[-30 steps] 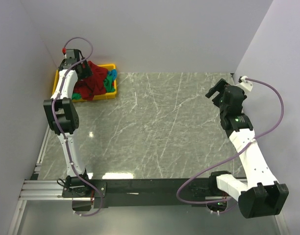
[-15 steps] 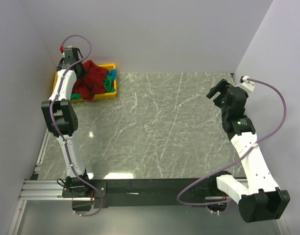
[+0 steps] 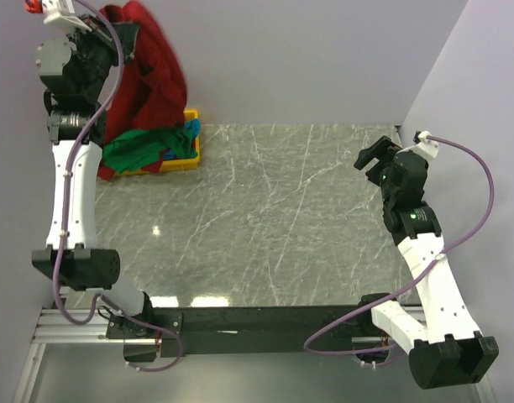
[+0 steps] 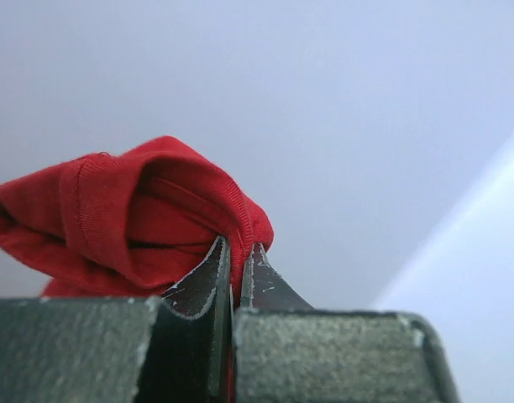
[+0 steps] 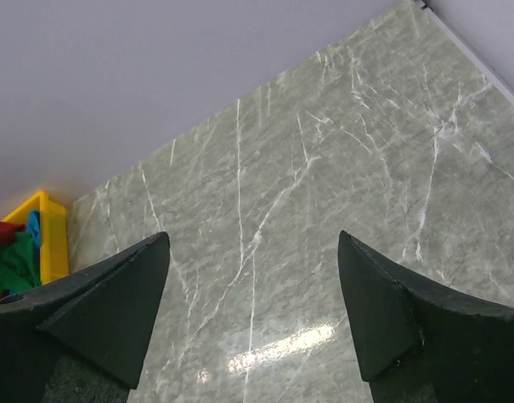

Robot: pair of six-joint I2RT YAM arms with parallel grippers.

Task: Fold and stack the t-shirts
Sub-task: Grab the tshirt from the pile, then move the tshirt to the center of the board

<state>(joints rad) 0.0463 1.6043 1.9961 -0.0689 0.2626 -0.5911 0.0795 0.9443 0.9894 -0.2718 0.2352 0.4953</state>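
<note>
While the left gripper (image 4: 236, 252) is clamped shut on a fold of the red shirt (image 3: 152, 84), held high above the tray (image 3: 192, 143) at the far left corner with its tail reaching down to the tray, the step looks like pulling the first shirt from the pile. The green shirt (image 3: 135, 151) and blue shirt (image 3: 192, 128) lie in the tray. The right gripper (image 5: 253, 243) hovers wide and empty over the table (image 3: 282, 210); next likely calls for carrying red to the table and spreading it flat.

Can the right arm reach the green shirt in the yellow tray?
Probably not. The open right gripper is at the table's right side; the green shirt lies far left in the yellow tray, below the red shirt the left gripper holds up.
</note>
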